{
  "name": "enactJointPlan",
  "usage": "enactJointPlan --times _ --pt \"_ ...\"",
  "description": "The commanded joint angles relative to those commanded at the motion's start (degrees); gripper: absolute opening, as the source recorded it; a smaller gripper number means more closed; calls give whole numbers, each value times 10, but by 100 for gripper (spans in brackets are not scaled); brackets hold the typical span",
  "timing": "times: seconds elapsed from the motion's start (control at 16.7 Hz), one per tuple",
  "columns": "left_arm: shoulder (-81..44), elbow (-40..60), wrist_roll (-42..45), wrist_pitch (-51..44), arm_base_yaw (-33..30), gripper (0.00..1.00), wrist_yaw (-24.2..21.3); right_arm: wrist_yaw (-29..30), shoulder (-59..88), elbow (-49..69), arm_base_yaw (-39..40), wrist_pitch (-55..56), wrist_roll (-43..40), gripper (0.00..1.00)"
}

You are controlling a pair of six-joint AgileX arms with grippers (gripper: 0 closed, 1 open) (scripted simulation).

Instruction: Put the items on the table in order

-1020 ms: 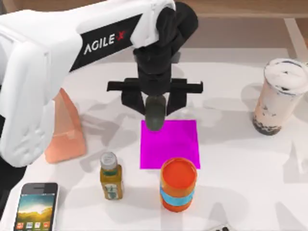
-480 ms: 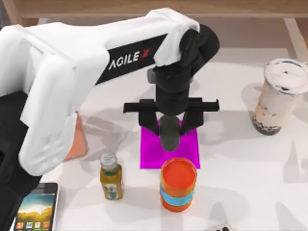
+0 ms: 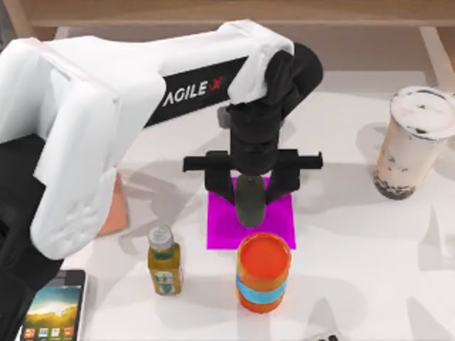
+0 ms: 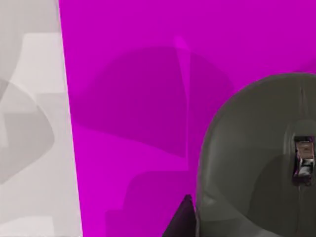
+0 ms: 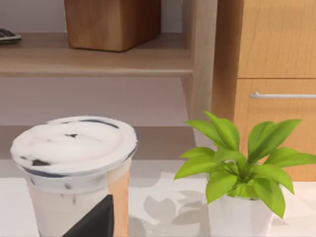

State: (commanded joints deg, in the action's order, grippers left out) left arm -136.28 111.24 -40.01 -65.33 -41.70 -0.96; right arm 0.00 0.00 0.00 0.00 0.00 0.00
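My left gripper (image 3: 250, 186) hangs over the magenta pad (image 3: 281, 224), shut on the dark grey mouse (image 3: 249, 202). In the left wrist view the mouse (image 4: 252, 158) sits close above the pad (image 4: 138, 98), with one dark fingertip (image 4: 181, 219) beside it. The smartphone (image 3: 50, 309) with its icon screen lies at the table's front left corner, partly under my left arm. The milk-tea cup (image 3: 414, 142) stands upright at the far right of the white table (image 3: 355, 234). In the right wrist view the cup (image 5: 74, 163) is close, with a dark part of my right gripper (image 5: 96, 222) before it.
An orange jar with a blue band (image 3: 263, 273) stands at the pad's front edge. A small green-labelled bottle (image 3: 163, 259) is left of it. A peach-coloured object (image 3: 114, 209) is half hidden under my left arm. A potted plant (image 5: 237, 173) and a wooden shelf (image 5: 98, 59) lie beyond the cup.
My left gripper carried the mouse to the right and toward the front, from the pad's back left corner to over its middle. In the last half second it barely shifted.
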Motion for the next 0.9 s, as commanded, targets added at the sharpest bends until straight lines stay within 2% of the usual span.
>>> enactJointPlan --times 0.06,0.84,0.9 --pt "0 0 0 0 0 0 0 0 0 0 0 0 0 100" --pt "0 0 0 0 0 98 0 0 0 0 0 0 0 100" --pt "0 0 0 0 0 100 0 0 0 0 0 0 0 100"
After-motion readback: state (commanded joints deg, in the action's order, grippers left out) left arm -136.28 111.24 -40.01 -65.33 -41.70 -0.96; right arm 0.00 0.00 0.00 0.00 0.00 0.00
